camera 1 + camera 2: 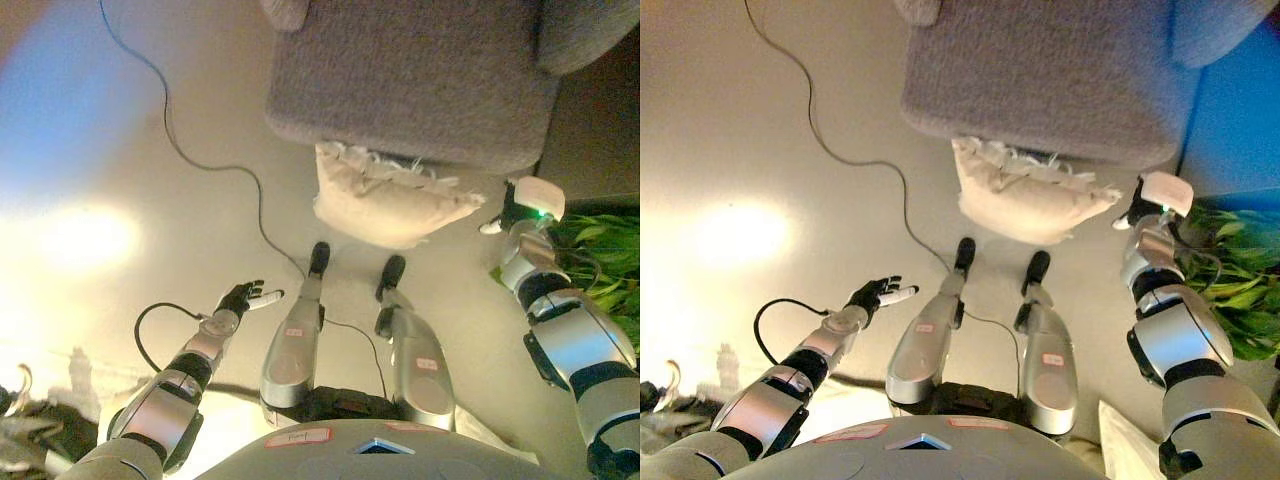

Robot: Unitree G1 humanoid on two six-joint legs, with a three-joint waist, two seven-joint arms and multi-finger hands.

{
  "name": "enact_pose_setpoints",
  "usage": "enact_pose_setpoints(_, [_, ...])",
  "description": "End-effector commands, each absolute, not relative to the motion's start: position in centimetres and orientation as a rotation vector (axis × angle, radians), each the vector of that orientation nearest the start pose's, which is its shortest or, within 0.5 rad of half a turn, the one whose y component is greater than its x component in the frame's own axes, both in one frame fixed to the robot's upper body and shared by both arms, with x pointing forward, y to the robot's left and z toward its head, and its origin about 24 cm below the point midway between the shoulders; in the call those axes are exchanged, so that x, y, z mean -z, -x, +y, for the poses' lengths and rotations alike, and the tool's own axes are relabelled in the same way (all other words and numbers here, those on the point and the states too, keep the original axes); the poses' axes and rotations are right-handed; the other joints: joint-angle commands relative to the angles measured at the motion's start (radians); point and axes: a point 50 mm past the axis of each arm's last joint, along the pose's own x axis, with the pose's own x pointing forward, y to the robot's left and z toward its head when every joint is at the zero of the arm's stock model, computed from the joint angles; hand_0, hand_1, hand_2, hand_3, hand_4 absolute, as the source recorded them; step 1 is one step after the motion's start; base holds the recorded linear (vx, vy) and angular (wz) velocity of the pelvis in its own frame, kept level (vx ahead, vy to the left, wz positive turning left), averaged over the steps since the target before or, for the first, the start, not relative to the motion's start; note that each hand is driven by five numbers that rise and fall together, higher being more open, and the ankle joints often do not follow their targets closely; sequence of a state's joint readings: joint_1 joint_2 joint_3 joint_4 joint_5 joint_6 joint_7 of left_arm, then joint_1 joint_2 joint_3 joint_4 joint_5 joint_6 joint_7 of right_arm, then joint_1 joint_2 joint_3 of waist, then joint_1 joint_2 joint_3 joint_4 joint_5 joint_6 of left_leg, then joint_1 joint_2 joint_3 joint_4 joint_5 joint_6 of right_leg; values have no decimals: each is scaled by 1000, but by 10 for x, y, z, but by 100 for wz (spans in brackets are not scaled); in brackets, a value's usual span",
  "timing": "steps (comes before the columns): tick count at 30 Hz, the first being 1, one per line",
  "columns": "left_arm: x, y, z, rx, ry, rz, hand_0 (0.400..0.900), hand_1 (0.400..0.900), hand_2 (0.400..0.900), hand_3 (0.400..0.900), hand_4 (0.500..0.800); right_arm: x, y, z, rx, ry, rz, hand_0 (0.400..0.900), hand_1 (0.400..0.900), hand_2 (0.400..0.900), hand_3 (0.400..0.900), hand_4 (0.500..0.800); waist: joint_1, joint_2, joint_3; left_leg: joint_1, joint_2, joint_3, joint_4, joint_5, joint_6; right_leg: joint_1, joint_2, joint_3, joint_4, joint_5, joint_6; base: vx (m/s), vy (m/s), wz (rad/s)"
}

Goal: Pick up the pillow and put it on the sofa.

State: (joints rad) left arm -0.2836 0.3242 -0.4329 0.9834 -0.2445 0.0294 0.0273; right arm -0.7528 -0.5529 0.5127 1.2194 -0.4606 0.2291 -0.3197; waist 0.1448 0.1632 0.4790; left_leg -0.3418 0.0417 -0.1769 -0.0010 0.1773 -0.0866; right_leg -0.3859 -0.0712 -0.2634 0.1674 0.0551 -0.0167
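Looking steeply down from head height at the floor [120, 150] ahead, both eyes side by side and facing the same way. Sharing almost the whole scene: the grey sofa [410, 80] along the top edge, the cream pillow [385, 200] just below its front, the green plant [1240, 260] at the right. Set fairly far from the sofa, close above the arms; right eye shifted slightly sideways

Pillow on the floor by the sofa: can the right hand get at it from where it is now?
Probably yes. The right hand hangs just beside the pillow's right corner, with nothing between them. The pillow leans against the sofa front, but its near side and both ends are open. The hand's fingers are in view beside the wrist.
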Motion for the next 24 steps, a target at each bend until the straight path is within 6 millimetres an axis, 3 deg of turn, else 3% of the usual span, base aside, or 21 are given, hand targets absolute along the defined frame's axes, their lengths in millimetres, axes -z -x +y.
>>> enact_pose_setpoints(1, [83,-246,221,45,-344,700,900,900,900,900,800,-79,-343,-332,419,1500,503,900,900,900,900,800,10,-1,26,-74,-93,55,83,-86,58,-21,-58,44,144,-135,77,-98,19,1])
enact_pose_setpoints(11, [70,-247,217,56,-262,575,900,900,900,900,800,-120,-357,-337,494,1481,413,900,900,900,900,800,26,39,41,-236,-125,68,232,-114,70,-184,-84,54,293,-184,64,-49,28,-1])
enact_pose_setpoints(16, [66,-246,217,47,-239,540,900,900,900,900,800,-138,-362,-339,537,1463,377,900,900,900,900,800,33,55,41,-290,-122,78,264,-118,73,-242,-84,60,340,-200,58,-30,20,-6])
enact_pose_setpoints(24, [56,-242,226,7,-143,466,900,900,900,900,800,-184,-368,-347,624,1452,317,900,900,900,900,800,61,102,41,-390,-106,102,309,-104,70,-359,-101,72,442,-236,51,-20,31,-3])
